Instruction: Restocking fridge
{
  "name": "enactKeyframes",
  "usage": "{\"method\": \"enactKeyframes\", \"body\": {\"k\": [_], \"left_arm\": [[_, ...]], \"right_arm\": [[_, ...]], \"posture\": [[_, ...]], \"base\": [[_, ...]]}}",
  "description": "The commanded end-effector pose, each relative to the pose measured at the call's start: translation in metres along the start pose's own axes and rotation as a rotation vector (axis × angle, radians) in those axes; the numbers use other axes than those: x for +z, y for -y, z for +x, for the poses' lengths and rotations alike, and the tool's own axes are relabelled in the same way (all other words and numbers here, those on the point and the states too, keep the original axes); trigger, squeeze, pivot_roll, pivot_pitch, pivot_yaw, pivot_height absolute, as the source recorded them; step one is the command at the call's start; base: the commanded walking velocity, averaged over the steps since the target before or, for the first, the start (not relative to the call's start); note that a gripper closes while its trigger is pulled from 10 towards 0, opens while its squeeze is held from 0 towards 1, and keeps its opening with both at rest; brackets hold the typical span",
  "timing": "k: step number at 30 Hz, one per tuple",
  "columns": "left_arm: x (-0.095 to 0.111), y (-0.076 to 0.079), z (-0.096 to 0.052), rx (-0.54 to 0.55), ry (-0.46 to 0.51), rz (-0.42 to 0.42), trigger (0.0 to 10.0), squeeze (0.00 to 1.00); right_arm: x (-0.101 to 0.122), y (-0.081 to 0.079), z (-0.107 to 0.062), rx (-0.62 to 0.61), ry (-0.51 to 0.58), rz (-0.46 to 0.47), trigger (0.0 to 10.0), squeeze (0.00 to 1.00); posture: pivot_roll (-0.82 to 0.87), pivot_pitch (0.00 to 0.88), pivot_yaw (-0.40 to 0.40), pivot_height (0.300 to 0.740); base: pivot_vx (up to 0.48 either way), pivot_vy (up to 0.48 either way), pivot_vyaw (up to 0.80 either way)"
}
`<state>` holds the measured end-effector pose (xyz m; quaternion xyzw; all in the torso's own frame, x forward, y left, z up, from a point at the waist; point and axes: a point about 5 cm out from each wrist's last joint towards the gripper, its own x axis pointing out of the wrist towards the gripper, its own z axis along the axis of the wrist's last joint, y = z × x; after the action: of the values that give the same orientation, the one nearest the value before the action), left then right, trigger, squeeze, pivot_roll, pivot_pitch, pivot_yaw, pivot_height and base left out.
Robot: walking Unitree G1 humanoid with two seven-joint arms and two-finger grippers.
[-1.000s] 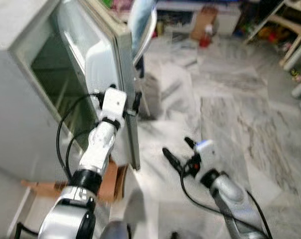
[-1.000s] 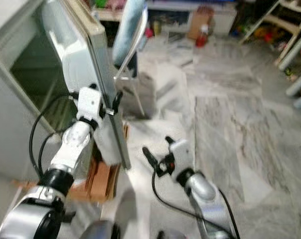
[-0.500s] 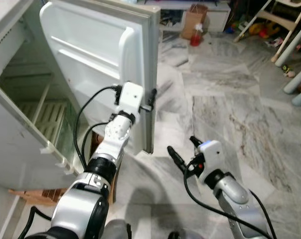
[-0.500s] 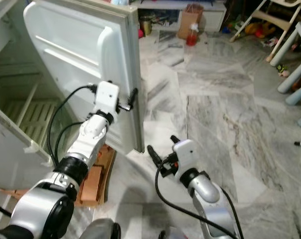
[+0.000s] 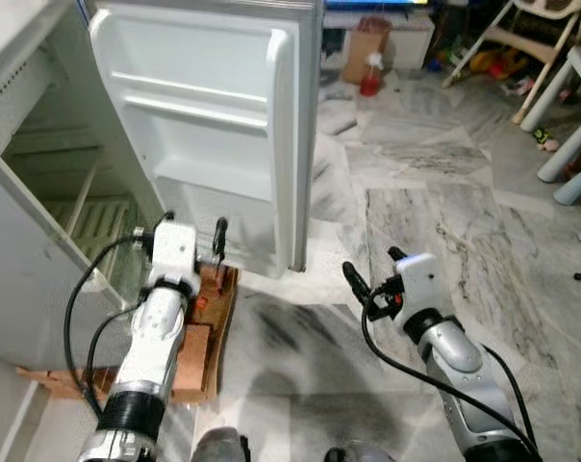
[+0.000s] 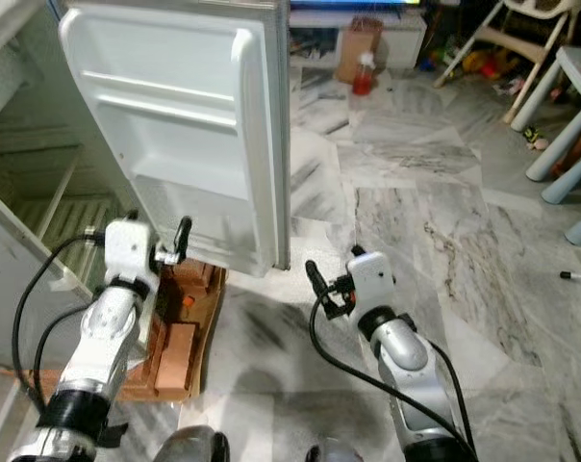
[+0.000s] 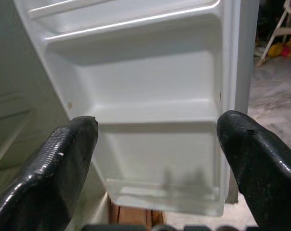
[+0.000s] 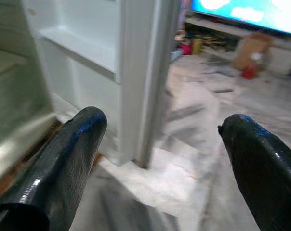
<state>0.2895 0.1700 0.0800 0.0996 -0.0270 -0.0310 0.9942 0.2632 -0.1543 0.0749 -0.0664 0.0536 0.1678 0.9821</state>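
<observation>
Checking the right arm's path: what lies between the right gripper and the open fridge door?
In the left eye view, only bare marble floor lies between the right gripper and the fridge door's lower edge.

Uneven indoor light; head views sharp, right wrist view soft.

You get clean detail on the fridge door point(image 5: 214, 125) and the marble floor point(image 5: 435, 212), with mild glare on the door's white ribs. A dark smudge of shadow lies on the floor near the robot's feet. The fridge interior point(image 5: 50, 192) on the left sits dimmer. In the right wrist view the background is blurred, and a bright blue screen point(image 8: 246, 12) glows far off.
</observation>
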Motion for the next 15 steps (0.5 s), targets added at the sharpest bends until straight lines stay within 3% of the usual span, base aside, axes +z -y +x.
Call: {"method": "enactKeyframes", "body": {"k": [1, 4, 8, 9, 15], "left_arm": [[0.012, 0.0, -0.004, 0.004, 0.037, 0.041, 10.0, 0.0], [0.012, -0.002, -0.01, 0.023, 0.031, 0.044, 10.0, 0.0], [0.014, -0.001, -0.018, 0.022, 0.03, 0.039, 10.0, 0.0], [0.009, -0.003, -0.022, 0.053, 0.009, 0.026, 10.0, 0.0], [0.006, -0.002, -0.027, 0.047, -0.026, 0.021, 10.0, 0.0]], "right_arm": [[0.0, 0.006, 0.003, -0.074, 0.004, -0.066, 10.0, 0.0], [0.004, 0.01, 0.005, -0.093, 0.041, -0.102, 10.0, 0.0], [0.012, 0.018, 0.008, -0.136, 0.089, -0.1, 10.0, 0.0], [0.01, 0.021, 0.007, -0.16, 0.065, -0.064, 10.0, 0.0], [0.01, 0.011, 0.005, -0.138, 0.097, -0.052, 10.0, 0.0]], "posture": [[0.17, 0.073, -0.018, 0.74], [0.17, 0.075, -0.021, 0.74], [0.16, 0.081, -0.028, 0.74], [0.15, 0.081, -0.027, 0.74], [0.11, 0.08, -0.02, 0.74]], "base": [[0.472, 0.0, 0.0], [0.472, 0.0, 0.0], [0.48, 0.0, 0.0], [0.48, 0.0, 0.0], [0.48, 0.0, 0.0]]}}
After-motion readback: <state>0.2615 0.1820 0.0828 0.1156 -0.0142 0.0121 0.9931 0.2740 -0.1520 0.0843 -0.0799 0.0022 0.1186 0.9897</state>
